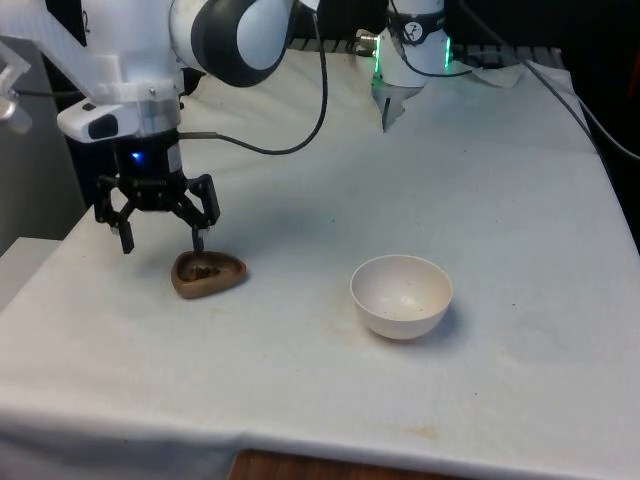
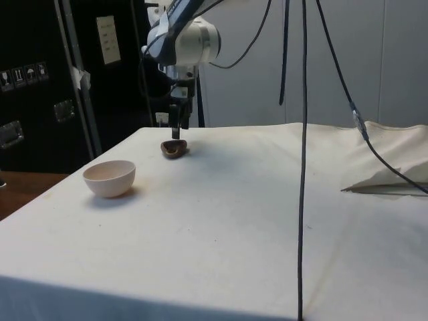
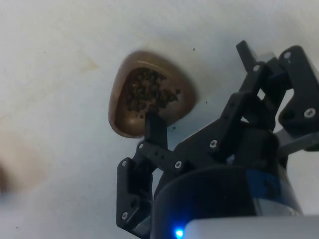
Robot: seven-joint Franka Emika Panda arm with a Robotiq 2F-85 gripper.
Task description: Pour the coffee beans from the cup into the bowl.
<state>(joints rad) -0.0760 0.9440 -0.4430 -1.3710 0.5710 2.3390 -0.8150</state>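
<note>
Front view showed the hand (image 1: 160, 240) hanging with its fingers spread wide apart, gripping nothing, low over the cloth-covered surface (image 1: 500, 200) toward the front view's left. One fingertip (image 1: 198, 240) reached down to just above the rim of the brown cup (image 1: 208, 274), while the other hung clear of it on the side away from the bowl. The cup stood upright on the cloth with dark coffee beans (image 1: 203, 269) lying inside it. A white bowl (image 1: 401, 296) sat near the cup, toward the front view's right, apart from it and with nothing visible inside.

From the side, the hand (image 2: 176, 131) pointed straight down just over the cup (image 2: 174, 148), and the bowl (image 2: 109, 178) stood closer to the camera. At the wrist, the beans (image 3: 148, 92) filled the middle of the rounded, roughly triangular cup (image 3: 119, 99), and one finger (image 3: 154, 130) crossed its rim.
</note>
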